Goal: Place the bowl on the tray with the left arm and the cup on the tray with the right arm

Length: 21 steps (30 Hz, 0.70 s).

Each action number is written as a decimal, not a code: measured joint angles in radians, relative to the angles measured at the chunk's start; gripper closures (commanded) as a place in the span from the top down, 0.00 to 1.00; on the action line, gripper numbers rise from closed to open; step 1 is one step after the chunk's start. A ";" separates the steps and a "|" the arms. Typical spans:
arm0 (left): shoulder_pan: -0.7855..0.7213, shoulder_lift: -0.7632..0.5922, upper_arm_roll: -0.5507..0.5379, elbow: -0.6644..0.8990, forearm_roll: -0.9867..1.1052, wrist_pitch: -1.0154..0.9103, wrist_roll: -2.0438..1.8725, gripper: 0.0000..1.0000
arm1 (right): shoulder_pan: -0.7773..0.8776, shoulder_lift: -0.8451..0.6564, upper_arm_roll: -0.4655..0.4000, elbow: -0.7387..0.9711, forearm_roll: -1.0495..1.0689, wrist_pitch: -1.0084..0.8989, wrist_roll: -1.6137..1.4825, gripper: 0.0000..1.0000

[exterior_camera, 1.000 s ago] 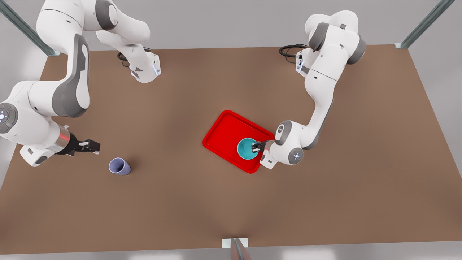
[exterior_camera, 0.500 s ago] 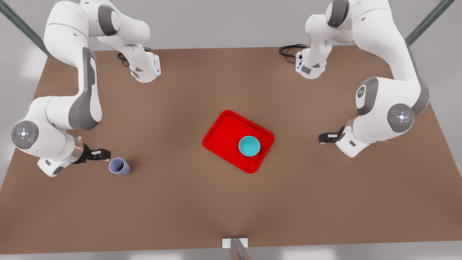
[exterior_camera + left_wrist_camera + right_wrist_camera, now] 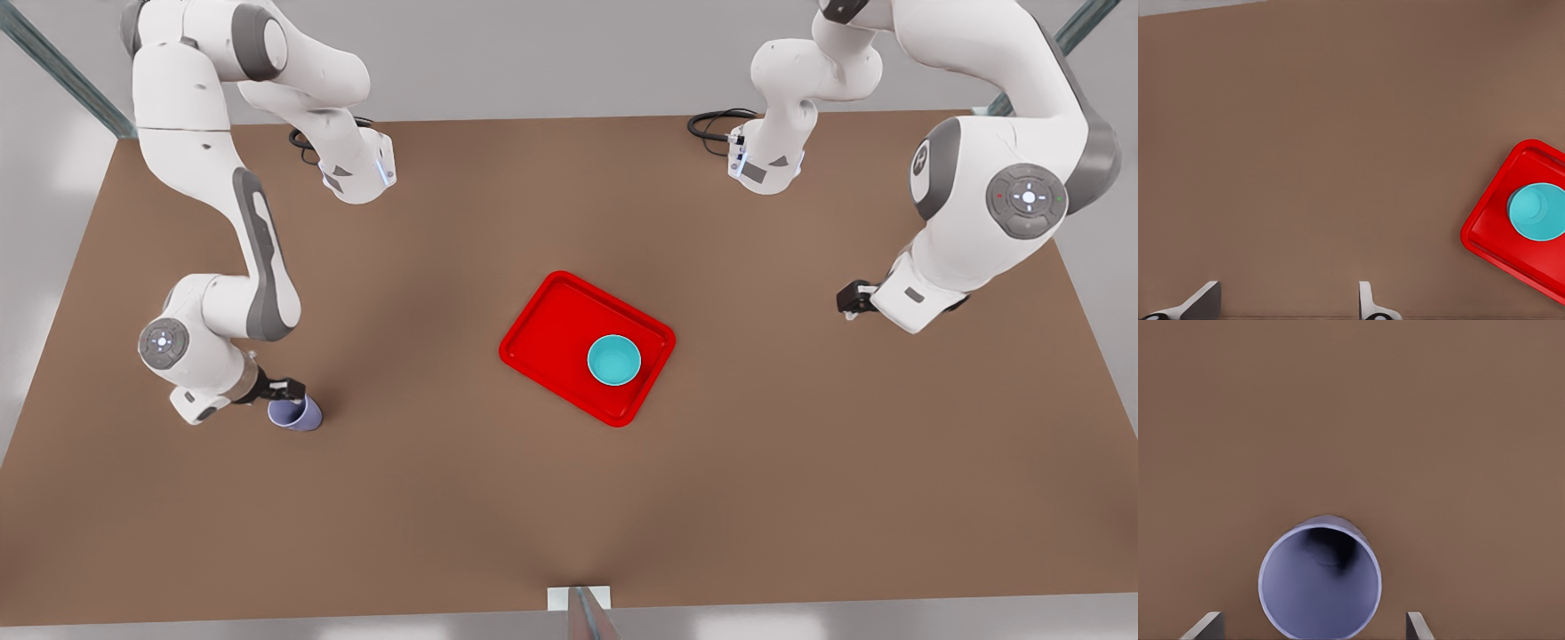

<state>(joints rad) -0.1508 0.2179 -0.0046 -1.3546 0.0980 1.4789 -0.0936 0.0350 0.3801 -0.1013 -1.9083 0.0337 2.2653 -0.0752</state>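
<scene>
The teal bowl (image 3: 614,360) rests inside the red tray (image 3: 551,320), near the tray corner toward the front view's right; the left wrist view shows the bowl (image 3: 1537,211) and tray (image 3: 1485,230) from afar. My left gripper (image 3: 849,300) hangs open above bare table, well off the tray toward the front view's right, its fingers (image 3: 1205,301) spread with nothing between them. The lavender cup (image 3: 298,415) stands upright at the front view's left. My right gripper (image 3: 286,389) is directly over it, open, its fingers (image 3: 1417,625) on either side of the cup's rim (image 3: 1319,583), not touching it.
Both arm bases stand at the table's far edge, each with a black cable (image 3: 711,123) beside it. Brown tabletop (image 3: 569,498) stretches between cup and tray. Metal frame posts (image 3: 587,613) mark the table's edges.
The left gripper let go of the bowl on the tray and pulled away up and toward the front view's right. The right gripper came down over the cup.
</scene>
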 measured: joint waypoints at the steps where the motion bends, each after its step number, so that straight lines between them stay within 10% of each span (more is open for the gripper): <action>1: 0.000 0.000 0.000 -0.001 0.000 0.000 -0.001 1.00 | 0.000 0.003 -0.001 0.000 0.000 0.011 0.000 1.00; 21: -0.006 0.011 -0.005 -0.001 0.001 -0.015 -0.010 1.00 | -0.013 0.119 -0.026 0.017 0.002 0.076 -0.030 1.00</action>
<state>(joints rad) -0.1566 0.2286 -0.0092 -1.3561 0.0987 1.4636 -0.1032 0.0218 0.4989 -0.1274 -1.8916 0.0352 2.3409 -0.1055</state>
